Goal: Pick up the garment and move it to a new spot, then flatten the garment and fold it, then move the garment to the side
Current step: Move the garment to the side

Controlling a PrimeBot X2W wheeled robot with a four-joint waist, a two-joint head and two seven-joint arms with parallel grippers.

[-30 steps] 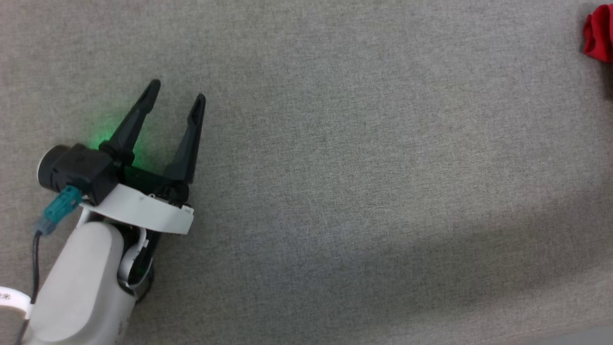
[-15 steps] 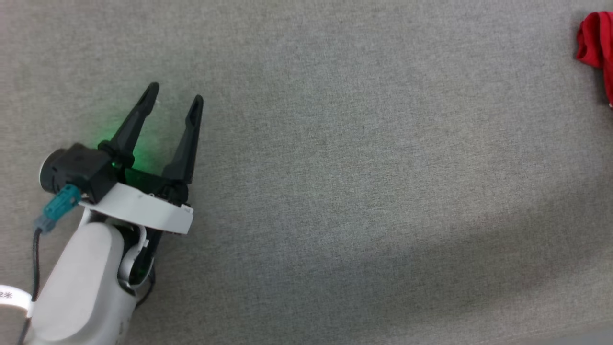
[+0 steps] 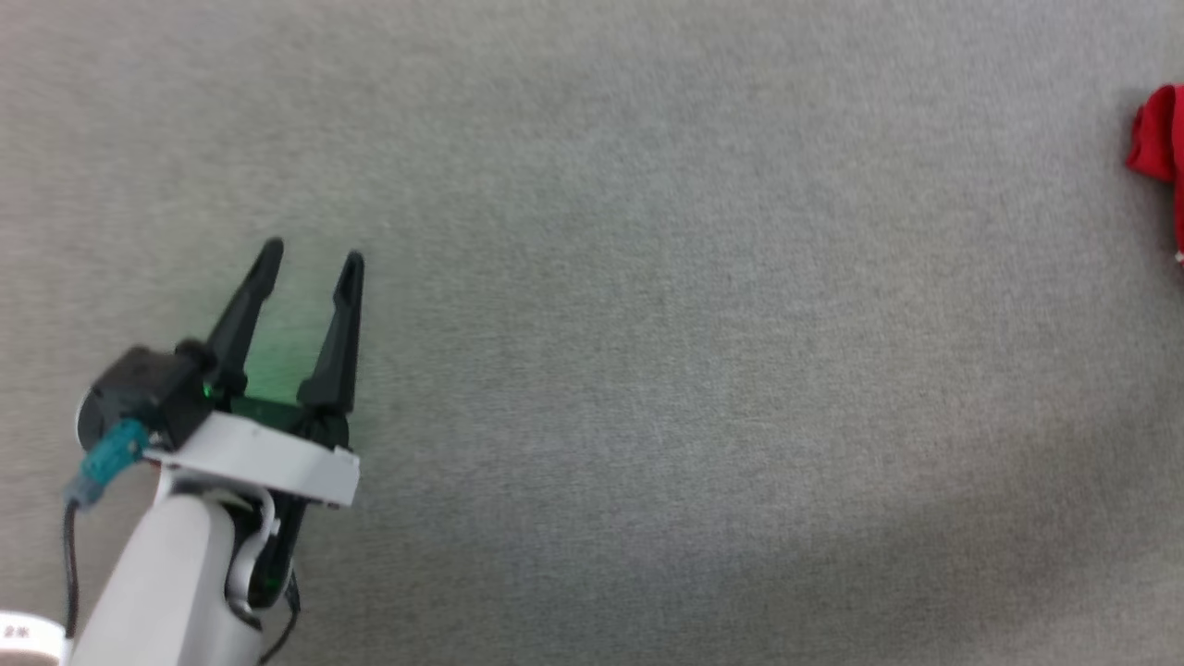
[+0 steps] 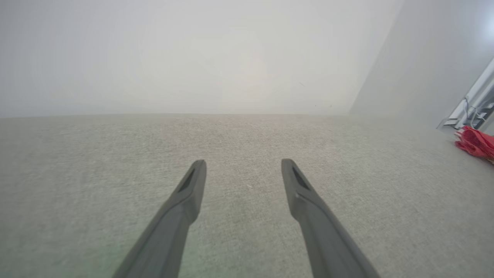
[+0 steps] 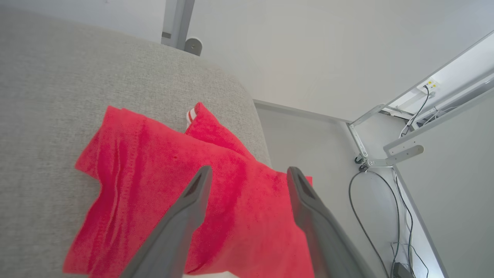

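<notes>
The garment [image 5: 146,166] is bright red and lies folded on the grey fabric surface [image 3: 647,324], close to its rounded far corner. A red-and-white striped trim [image 5: 190,114] peeks out at its far side. My right gripper [image 5: 249,170] hangs open just above the garment, with nothing between its fingers. In the head view a strip of the garment [image 3: 1161,139] shows at the right edge. The left wrist view has the garment [image 4: 475,143] far off to the right. My left gripper [image 3: 313,252] is open and empty over bare surface at the lower left, seen from its wrist as my left gripper [image 4: 243,162].
Beyond the garment the surface ends at a rounded edge [image 5: 258,127], with pale floor below. Cables [image 5: 362,200] and a metal frame [image 5: 389,154] lie on that floor. A white wall [image 4: 193,54] stands behind the surface.
The whole head view has slid downward, so the camera moved. My right gripper has opened. The garment's red edge at the right has changed shape slightly.
</notes>
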